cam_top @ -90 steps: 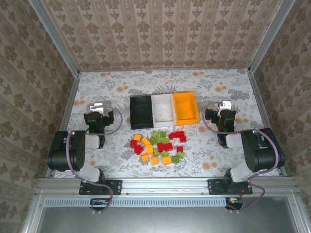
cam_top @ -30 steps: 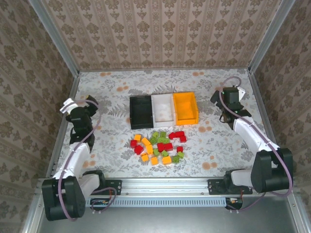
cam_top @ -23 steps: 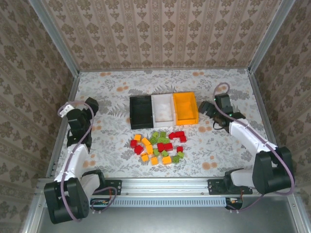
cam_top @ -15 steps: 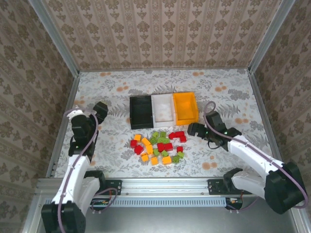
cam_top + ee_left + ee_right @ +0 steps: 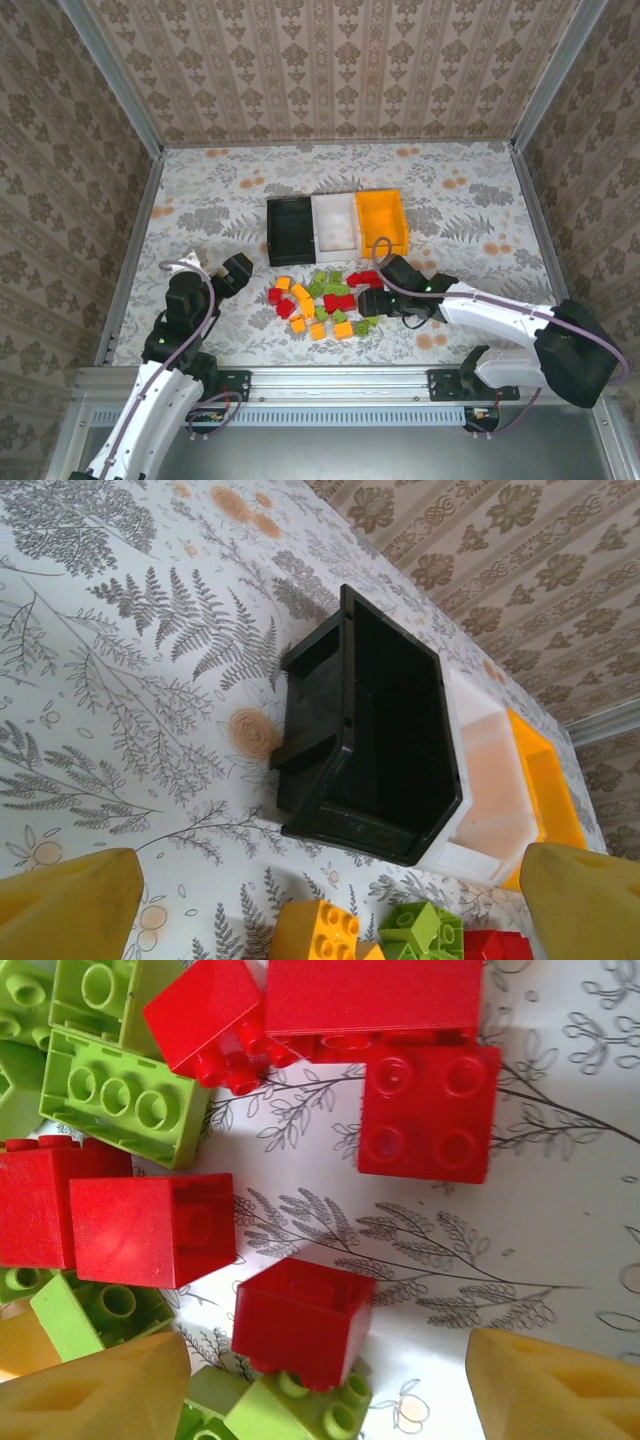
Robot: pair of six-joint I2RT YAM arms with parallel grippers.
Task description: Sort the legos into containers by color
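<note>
Because the red brick (image 5: 303, 1320), loose in the pile (image 5: 320, 298) toward the table's (image 5: 200, 190) near edge, looks light, rigid and slick, the right gripper (image 5: 368, 300), fingers spread wide over it, should pinch its flat sides.

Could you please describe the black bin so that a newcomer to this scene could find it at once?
On the floral-patterned table, three open-top plastic bins stand side by side beyond the pile of red, orange-yellow and green bricks. The black rectangular bin is at the left end, against the white bin, with the orange bin at the other end; it is the only dark one.
</note>
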